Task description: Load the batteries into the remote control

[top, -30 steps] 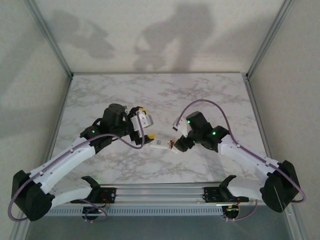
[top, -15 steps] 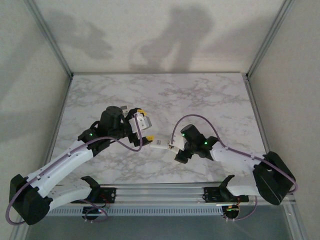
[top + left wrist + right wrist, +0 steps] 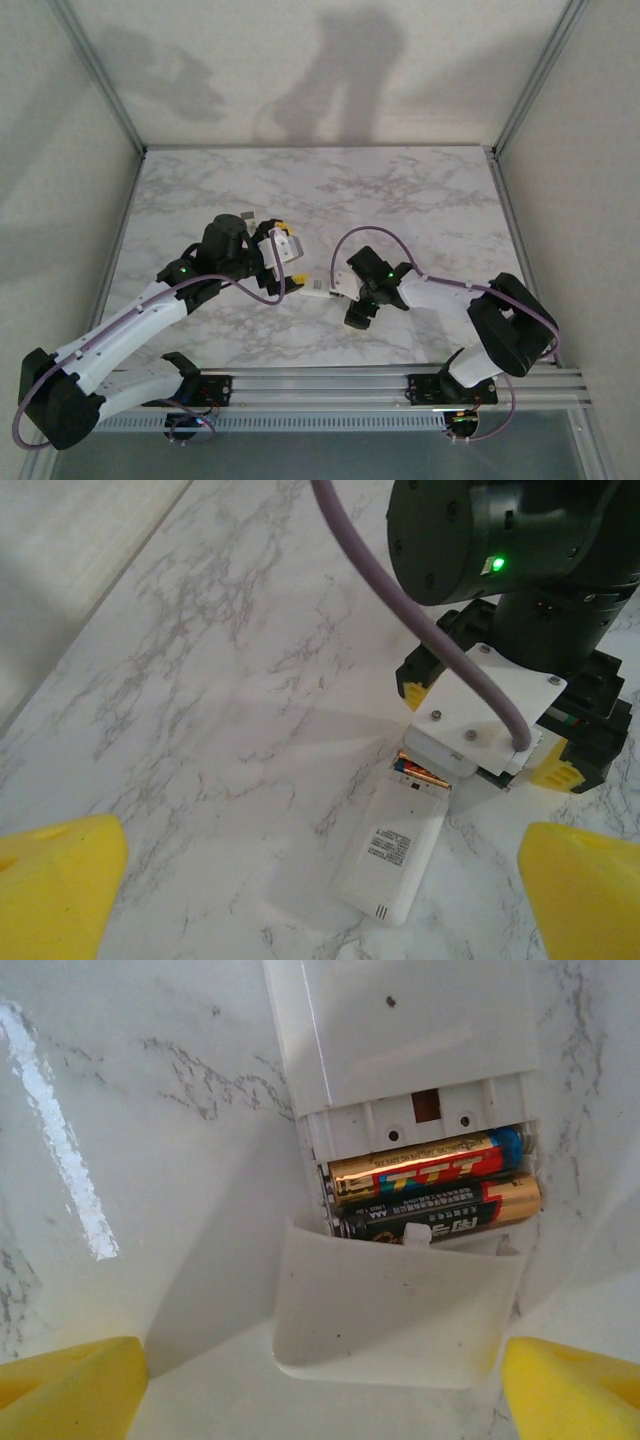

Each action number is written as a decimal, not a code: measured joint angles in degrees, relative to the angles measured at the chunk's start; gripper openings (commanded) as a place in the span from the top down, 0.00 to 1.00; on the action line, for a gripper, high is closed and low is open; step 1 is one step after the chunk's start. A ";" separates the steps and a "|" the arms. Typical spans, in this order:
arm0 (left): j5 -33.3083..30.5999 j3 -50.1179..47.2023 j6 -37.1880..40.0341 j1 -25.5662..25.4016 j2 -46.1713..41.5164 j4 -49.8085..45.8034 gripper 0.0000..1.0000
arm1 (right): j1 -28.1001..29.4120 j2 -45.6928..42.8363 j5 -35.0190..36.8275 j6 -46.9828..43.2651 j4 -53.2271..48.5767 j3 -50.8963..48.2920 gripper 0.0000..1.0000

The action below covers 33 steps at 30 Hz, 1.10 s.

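Right pincer [image 3: 322, 1388]: jaws wide, yellow tips at either edge of the wrist view, nothing gripped between them. Over the last second they spread further. In the top view that arm folded its elbow back toward its base while the wrist kept over the remote's end. I read this as a descent to the cover, just finished.

Just ahead of the tips lies the loose battery cover [image 3: 395, 1305], flat on the marble. Its edge butts the open end of the recess and slightly overlaps the lower cell. Not latched.

Beyond it, the batteries [image 3: 430, 1175] sit side by side in the recess, touching, both fully down as far as I can tell. Polarity against the contacts: cannot confirm.

Remote control [image 3: 400, 1030] lies face down near the middle of the table [image 3: 400, 190], between the two arms. Its position matches a second ago.

Farther across, left pincer [image 3: 320, 890] hangs open above the remote's other end, touching nothing, unmoved.

Judgement: loading looks essentially done. Only the cover remains, if it counts.
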 measured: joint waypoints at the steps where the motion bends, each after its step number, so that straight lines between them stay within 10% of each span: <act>1: 0.13 0.00 0.02 0.00 0.00 0.00 0.00 | -0.04 0.50 -0.02 0.20 -0.68 0.57 0.10; 33: 0.35 0.00 0.70 -0.02 0.00 -0.46 0.01 | -5.03 5.40 -5.38 2.75 -3.21 6.21 0.31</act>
